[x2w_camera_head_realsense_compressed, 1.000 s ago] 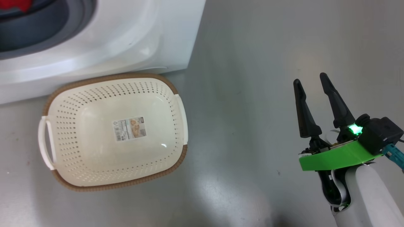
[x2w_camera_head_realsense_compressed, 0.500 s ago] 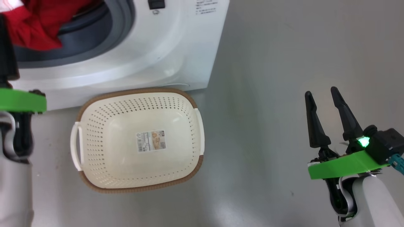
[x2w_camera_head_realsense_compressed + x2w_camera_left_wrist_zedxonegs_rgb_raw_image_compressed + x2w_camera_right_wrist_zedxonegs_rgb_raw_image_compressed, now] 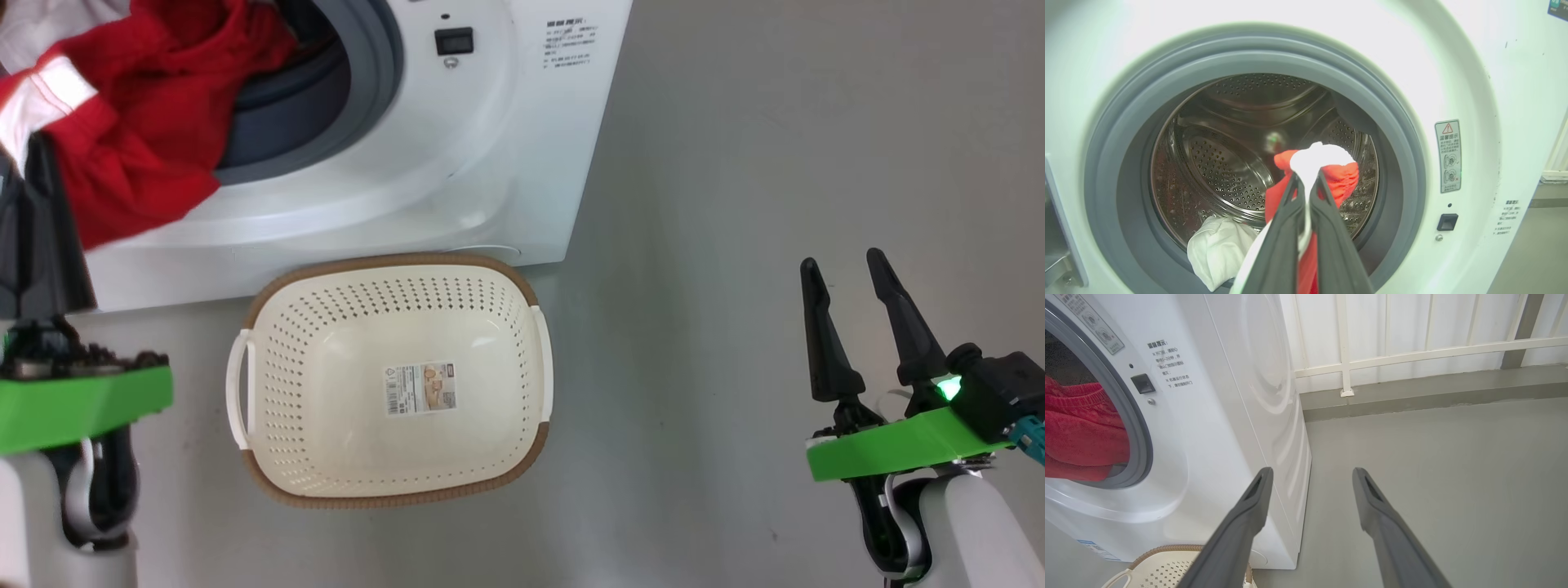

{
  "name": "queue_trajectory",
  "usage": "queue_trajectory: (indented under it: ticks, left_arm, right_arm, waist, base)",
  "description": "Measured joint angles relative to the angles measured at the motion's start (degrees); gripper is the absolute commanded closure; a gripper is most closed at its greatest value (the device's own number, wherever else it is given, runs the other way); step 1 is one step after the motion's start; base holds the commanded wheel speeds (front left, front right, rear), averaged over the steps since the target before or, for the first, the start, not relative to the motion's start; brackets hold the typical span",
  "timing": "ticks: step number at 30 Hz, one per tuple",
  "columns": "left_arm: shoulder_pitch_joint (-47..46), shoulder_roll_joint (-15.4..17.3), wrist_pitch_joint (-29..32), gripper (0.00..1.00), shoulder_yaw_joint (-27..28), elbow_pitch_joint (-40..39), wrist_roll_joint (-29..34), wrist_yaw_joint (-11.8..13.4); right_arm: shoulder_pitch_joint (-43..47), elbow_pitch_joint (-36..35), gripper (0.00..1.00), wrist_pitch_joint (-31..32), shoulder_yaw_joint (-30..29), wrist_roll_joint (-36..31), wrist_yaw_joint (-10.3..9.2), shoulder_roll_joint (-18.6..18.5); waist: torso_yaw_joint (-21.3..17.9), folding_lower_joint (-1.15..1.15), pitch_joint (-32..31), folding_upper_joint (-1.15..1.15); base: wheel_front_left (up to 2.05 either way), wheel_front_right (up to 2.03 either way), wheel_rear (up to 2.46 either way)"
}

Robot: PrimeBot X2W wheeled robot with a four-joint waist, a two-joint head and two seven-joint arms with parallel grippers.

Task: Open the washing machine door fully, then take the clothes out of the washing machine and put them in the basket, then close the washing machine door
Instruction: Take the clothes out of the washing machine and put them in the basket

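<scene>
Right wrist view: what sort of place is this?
Probably a laundry or utility area: a white front-loading washing machine stands on a grey floor, a white railing behind, a basket in front.

The basket (image 3: 286, 392) sits on the floor (image 3: 702, 245) just before the washing machine (image 3: 457, 163). The clothes (image 3: 139, 122) hang out of its opening, behind and left of the basket.

1. The floor (image 3: 735, 163) is smooth, grey and faintly glossy, with a few small dark specks.
2. The washing machine (image 3: 490, 163) stands directly on the floor.
3. The basket (image 3: 408, 500) sits upright on the floor, just in front of the washing machine's base, open side up.
</scene>
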Motion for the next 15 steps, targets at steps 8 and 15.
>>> queue_trajectory:
  ticks: [8, 15]
  left_arm:
    - [3.9, -2.5, -0.1, 1.00, 1.4, -10.7, 0.4, 0.0]
    - [5.8, -3.3, -0.1, 1.00, 0.5, -12.8, 0.5, 0.0]
  right_arm:
    - [0.6, 0.0, 0.00, 0.0, -0.2, 0.0, 0.00, 0.0]
    - [0.7, 0.0, 0.00, 0.0, -0.2, 0.0, 0.00, 0.0]
  waist:
    - [0.4, 0.00, -1.1, 0.00]
    - [0.5, 0.00, -1.3, 0.00]
  base:
    - [0.00, 0.00, 0.00]
    - [0.00, 0.00, 0.00]
